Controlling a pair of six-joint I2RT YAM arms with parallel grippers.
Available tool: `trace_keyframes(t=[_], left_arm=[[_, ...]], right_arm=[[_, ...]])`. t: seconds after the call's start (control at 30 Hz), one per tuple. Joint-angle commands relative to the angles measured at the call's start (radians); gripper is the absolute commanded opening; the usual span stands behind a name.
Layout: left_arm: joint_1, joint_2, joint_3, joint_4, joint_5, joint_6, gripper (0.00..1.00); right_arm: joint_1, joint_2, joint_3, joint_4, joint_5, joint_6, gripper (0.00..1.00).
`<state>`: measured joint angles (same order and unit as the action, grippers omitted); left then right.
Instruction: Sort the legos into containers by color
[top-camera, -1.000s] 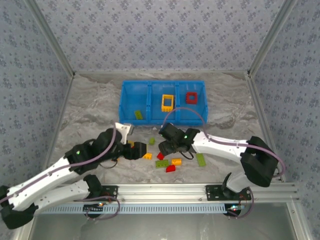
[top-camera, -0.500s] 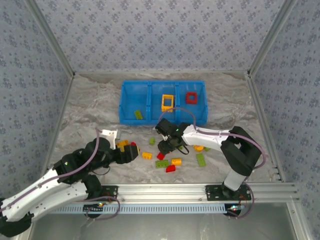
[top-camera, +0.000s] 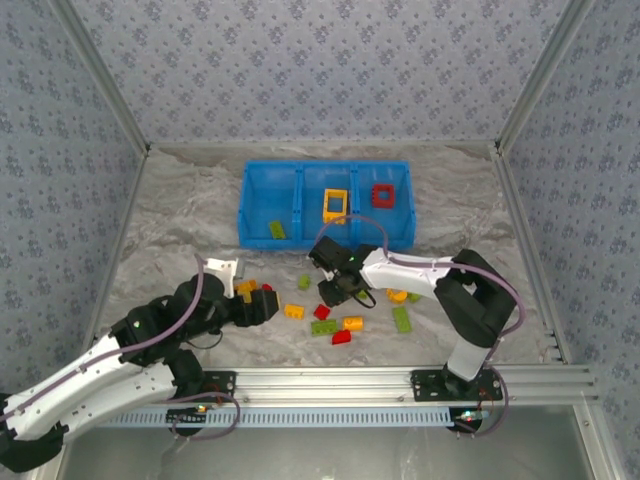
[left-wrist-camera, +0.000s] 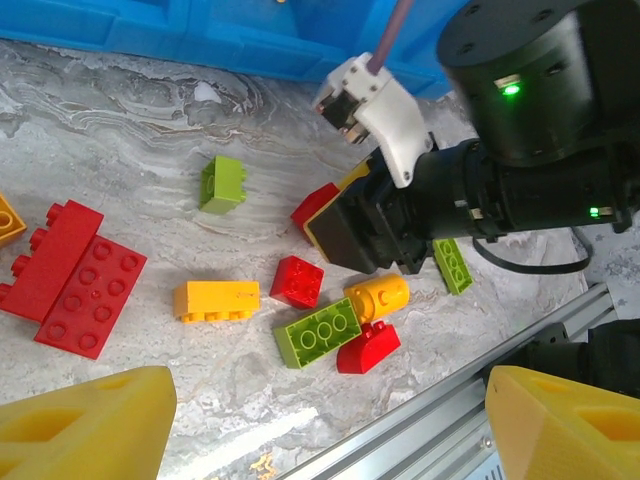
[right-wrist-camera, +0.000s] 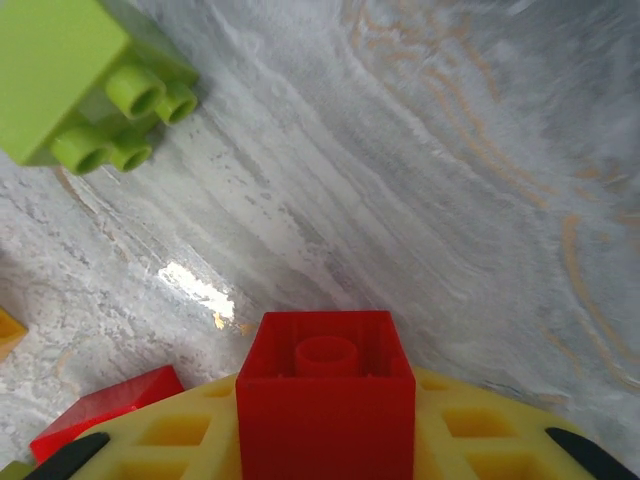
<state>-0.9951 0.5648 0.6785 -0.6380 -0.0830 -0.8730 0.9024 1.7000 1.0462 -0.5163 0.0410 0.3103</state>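
A red brick is grasped between the pads of the right gripper, low over the table in front of the bin. The left gripper is held released, with nothing between its fingers. Other legos are scattered toward the table's near edge.

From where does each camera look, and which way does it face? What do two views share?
Top external: above and behind the arm bases, looking down on table, blue bin, both arms, left gripper, right gripper.
Left wrist: low, facing the right gripper and loose bricks; own yellow fingertips in the bottom corners.
Right wrist: close above the table, looking down; own yellow fingers hold a red brick.
Shared: both wrist views show that red brick.
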Motion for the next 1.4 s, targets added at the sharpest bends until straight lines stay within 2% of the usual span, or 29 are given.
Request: trace_keyframes(t=[0.0,0.07,0.2,0.33,0.5,0.6,0.77,0.93,1.17,1.27,1.37], left_arm=[[-0.004,0.033,0.045,0.070,0.004,0.031,0.81],[-0.005,0.082,0.068,0.095,0.007,0.053,0.81],[-0.005,0.206,0.110,0.195,0.025,0.093,0.81],[-0.011,0.345,0.199,0.272,0.011,0.147,0.81],[-0.041,0.550,0.385,0.279,-0.035,0.225,0.81],[-0.073,0.641,0.460,0.260,-0.096,0.241,0.81],[-0.099,0.724,0.510,0.265,-0.127,0.239,0.80],[-0.117,0.735,0.518,0.266,-0.146,0.231,0.80],[-0.117,0.695,0.499,0.182,-0.186,0.204,0.79],[-0.112,0.681,0.487,0.102,-0.219,0.186,0.80],[-0.054,0.694,0.462,-0.007,-0.202,0.141,0.79]], right_arm=[[-0.021,-0.171,0.001,-0.060,0.087,0.049,0.34],[-0.066,-0.266,-0.008,-0.080,0.115,0.077,0.33],[-0.227,-0.379,-0.010,-0.124,0.113,0.081,0.33],[-0.374,-0.314,0.033,-0.090,0.071,0.070,0.32],[-0.468,-0.109,0.188,-0.055,0.088,0.085,0.31],[-0.490,0.034,0.292,-0.105,0.119,0.098,0.30],[-0.501,0.203,0.435,-0.199,0.218,0.109,0.31],[-0.506,0.288,0.487,-0.231,0.242,0.122,0.39],[-0.483,0.230,0.488,-0.215,0.272,0.103,0.61],[-0.462,0.142,0.487,-0.214,0.296,0.099,0.60],[-0.405,-0.022,0.432,-0.191,0.343,0.102,0.58]])
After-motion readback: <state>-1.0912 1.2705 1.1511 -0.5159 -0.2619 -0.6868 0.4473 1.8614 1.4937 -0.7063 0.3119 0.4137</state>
